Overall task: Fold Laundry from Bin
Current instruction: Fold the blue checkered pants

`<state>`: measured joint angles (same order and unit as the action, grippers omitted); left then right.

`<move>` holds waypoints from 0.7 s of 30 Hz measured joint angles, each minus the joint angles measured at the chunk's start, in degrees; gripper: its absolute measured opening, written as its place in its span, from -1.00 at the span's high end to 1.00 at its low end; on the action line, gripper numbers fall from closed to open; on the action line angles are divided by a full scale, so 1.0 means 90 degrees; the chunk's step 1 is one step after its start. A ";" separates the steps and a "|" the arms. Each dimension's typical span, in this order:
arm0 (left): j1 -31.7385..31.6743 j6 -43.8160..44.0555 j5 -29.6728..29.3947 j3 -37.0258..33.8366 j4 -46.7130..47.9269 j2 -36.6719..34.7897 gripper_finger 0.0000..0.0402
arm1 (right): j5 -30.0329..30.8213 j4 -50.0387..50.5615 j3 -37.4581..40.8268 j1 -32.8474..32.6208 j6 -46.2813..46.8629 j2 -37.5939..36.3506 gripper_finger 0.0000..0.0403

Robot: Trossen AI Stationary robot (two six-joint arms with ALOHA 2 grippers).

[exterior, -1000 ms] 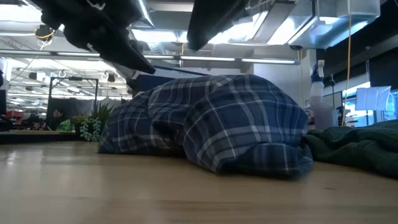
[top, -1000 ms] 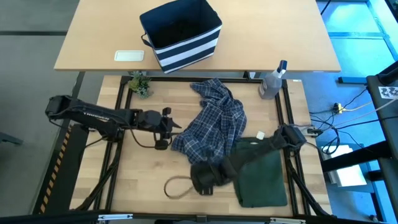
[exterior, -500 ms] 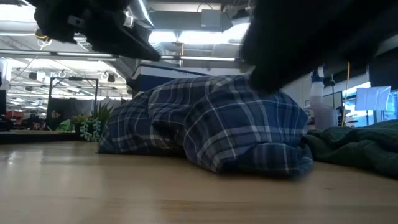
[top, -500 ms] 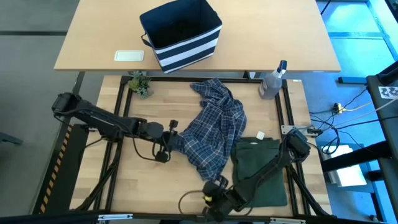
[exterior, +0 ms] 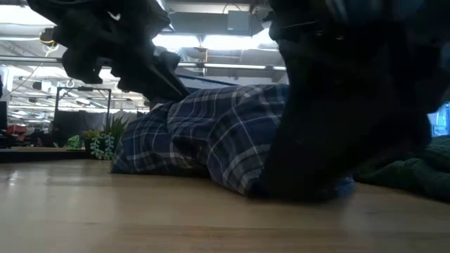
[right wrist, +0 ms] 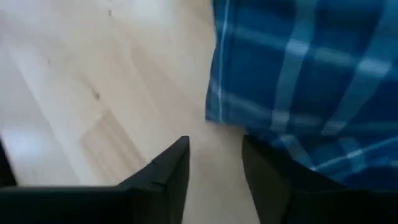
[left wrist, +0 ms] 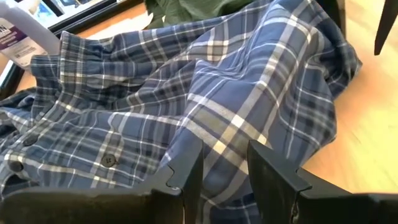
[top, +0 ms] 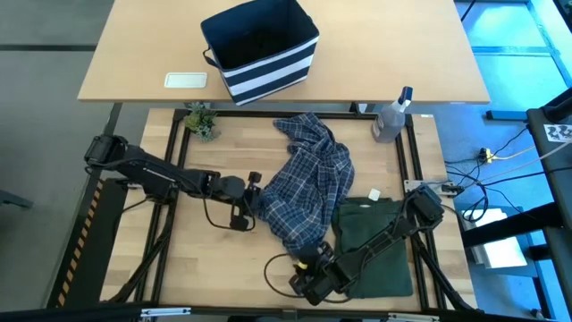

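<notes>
Here the plaid shirt [top: 308, 183] lies bunched in the middle of the table [top: 201, 264], soft and floppy, so each gripper, left [left wrist: 224, 163] and right [right wrist: 214, 158], fingers a little apart, should pinch an edge.

The plaid shirt [top: 307, 183] at the middle of the high view was soft woven cloth, blue with white lines, creased and matt, with small smooth buttons [left wrist: 108, 160] showing in the left wrist view. The olive-green garment [top: 380, 246] at the lower right was a heavier, matt cloth, and the striped bin [top: 261, 49] at the top centre looked like stiff fabric. The table [top: 206, 255] was pale wood with a visible grain and a faint sheen, the spray bottle [top: 391, 118] at the upper right was clear glossy plastic, and the gripper fingers [left wrist: 186, 177] were matt black plastic.
</notes>
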<state>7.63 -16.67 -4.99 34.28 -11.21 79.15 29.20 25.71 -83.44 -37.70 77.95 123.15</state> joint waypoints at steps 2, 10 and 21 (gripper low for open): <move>-0.0047 -0.0045 0.0002 0.0000 -0.0007 -0.0001 0.41 | 0.0160 -0.0011 0.0000 0.0060 -0.0001 0.0000 0.16; -0.0186 -0.0048 0.0128 0.0000 -0.0006 -0.0002 0.41 | 0.0411 -0.0347 -0.0002 0.0288 -0.0202 0.0000 -0.10; -0.0131 0.0005 0.0194 0.0000 -0.0002 -0.0002 0.41 | 0.0795 -0.0284 -0.0002 0.0412 -0.0279 0.0000 0.55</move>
<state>6.46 -16.63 -3.25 34.28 -11.23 79.13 36.36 23.16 -83.46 -34.00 75.44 123.15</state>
